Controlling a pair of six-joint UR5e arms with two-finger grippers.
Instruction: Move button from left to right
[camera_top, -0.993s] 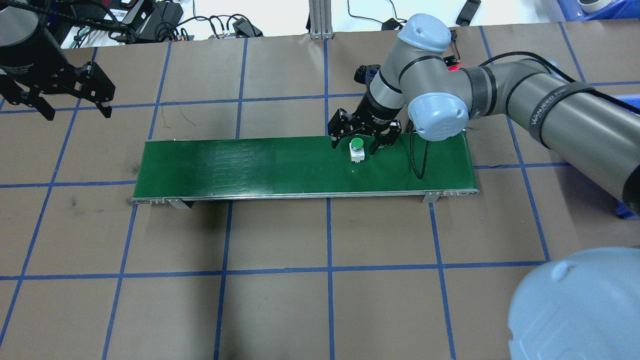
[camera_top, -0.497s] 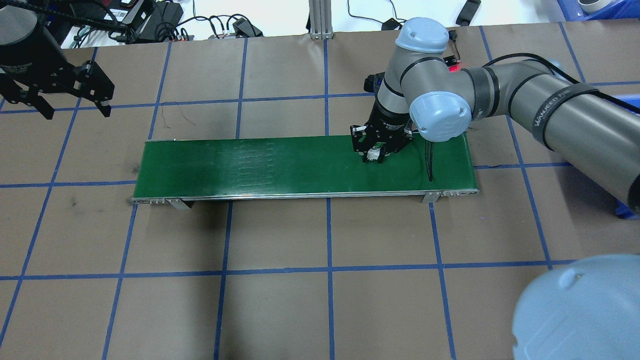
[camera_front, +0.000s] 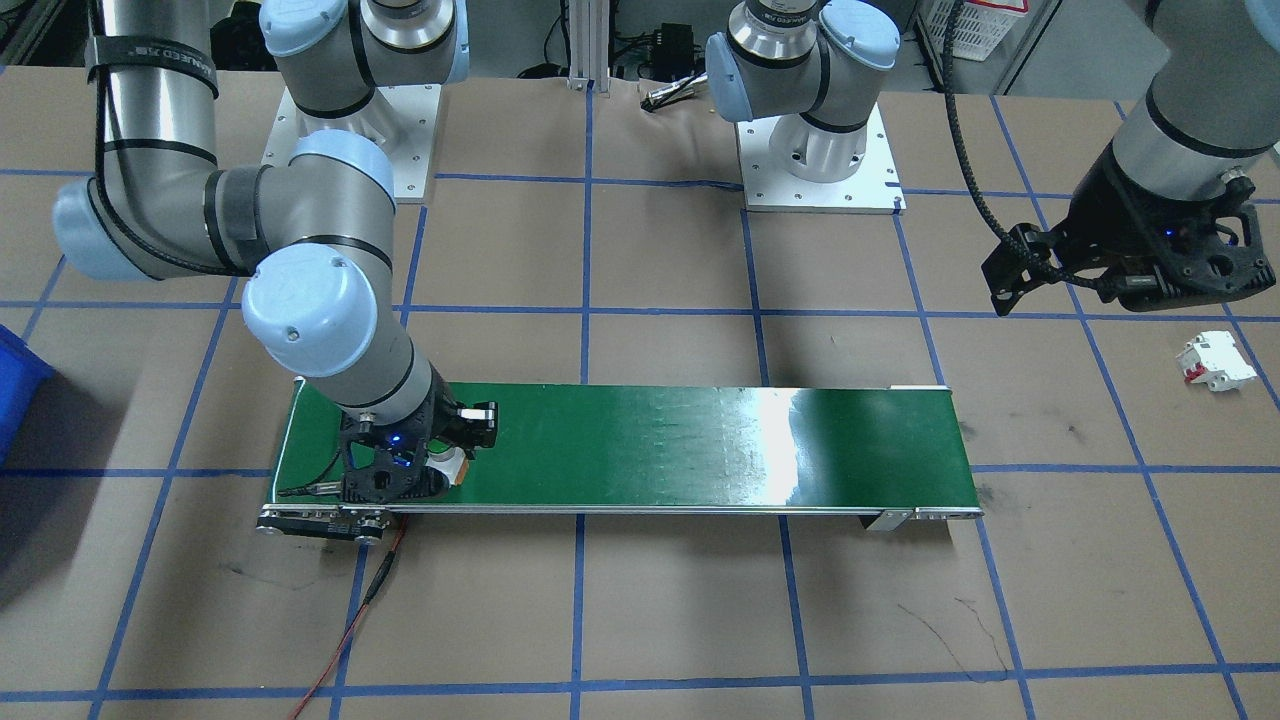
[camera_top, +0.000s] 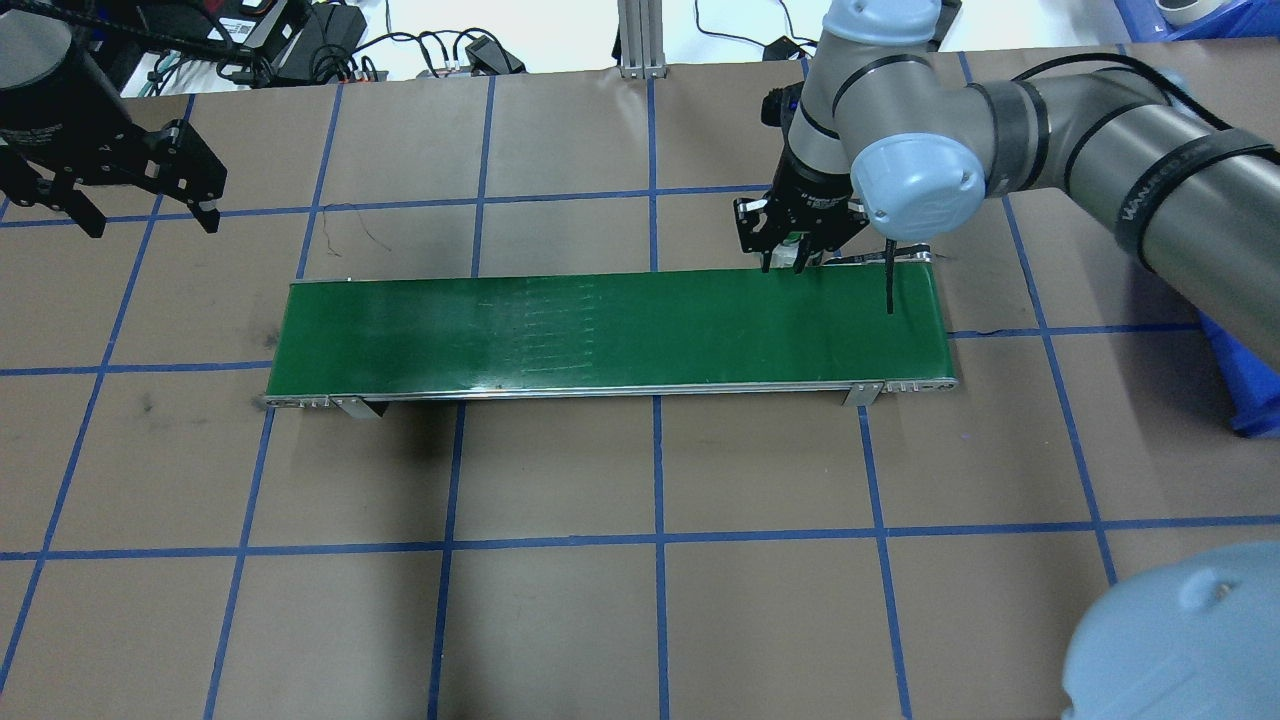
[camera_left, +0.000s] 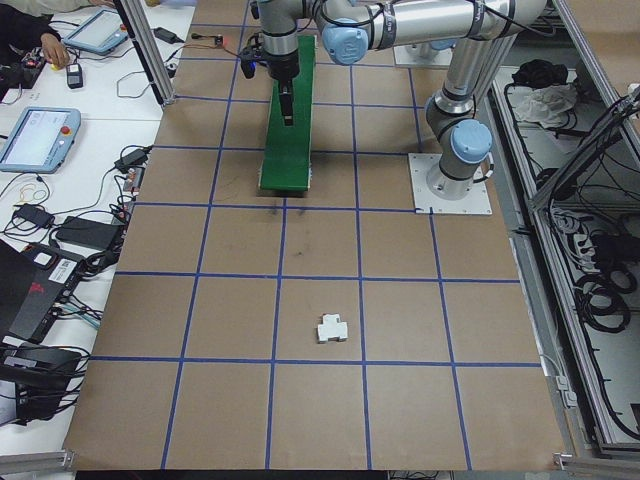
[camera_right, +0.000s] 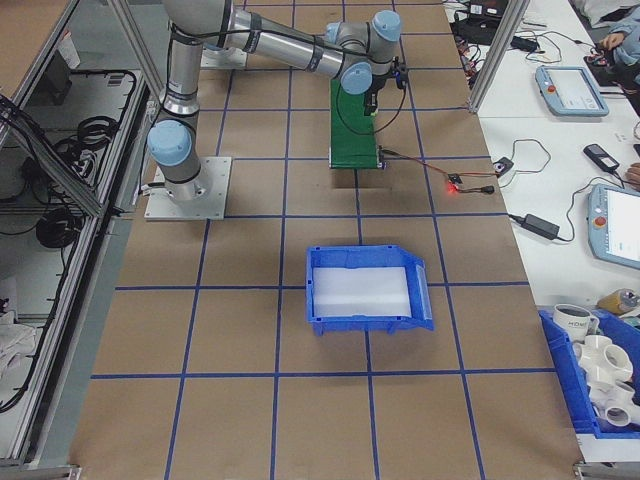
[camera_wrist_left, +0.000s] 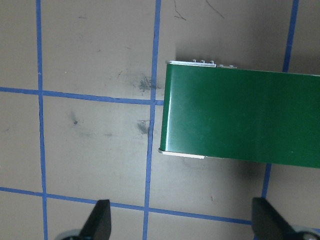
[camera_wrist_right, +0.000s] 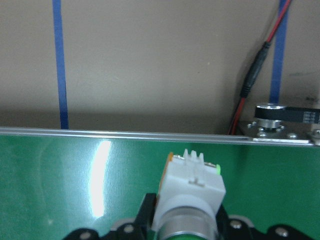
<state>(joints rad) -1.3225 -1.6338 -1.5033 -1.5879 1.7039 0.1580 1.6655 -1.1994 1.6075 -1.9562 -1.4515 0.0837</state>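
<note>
On the brown-papered surface (camera_top: 560, 620), marked into squares by blue tape, a long green conveyor belt (camera_top: 600, 330) is laid across the middle. Above the belt's far edge toward its right end, the right arm (camera_top: 1100, 150) is bent down, and its right tool (camera_top: 790, 262) is clamped on the button (camera_wrist_right: 192, 192), which is carried clear of the belt, as far as the wrist view allows it to be judged. In that view the button's whitish body is seen pointing away from the camera, and its green end is nearest the camera, between the dark fingers (camera_wrist_right: 145, 212). The left tool (camera_top: 140, 205) is held with its fingers spread and nothing between them, well apart from the belt's left end. A white breaker with a red lever (camera_front: 1215, 360) is seen lying beside it on the paper.
</note>
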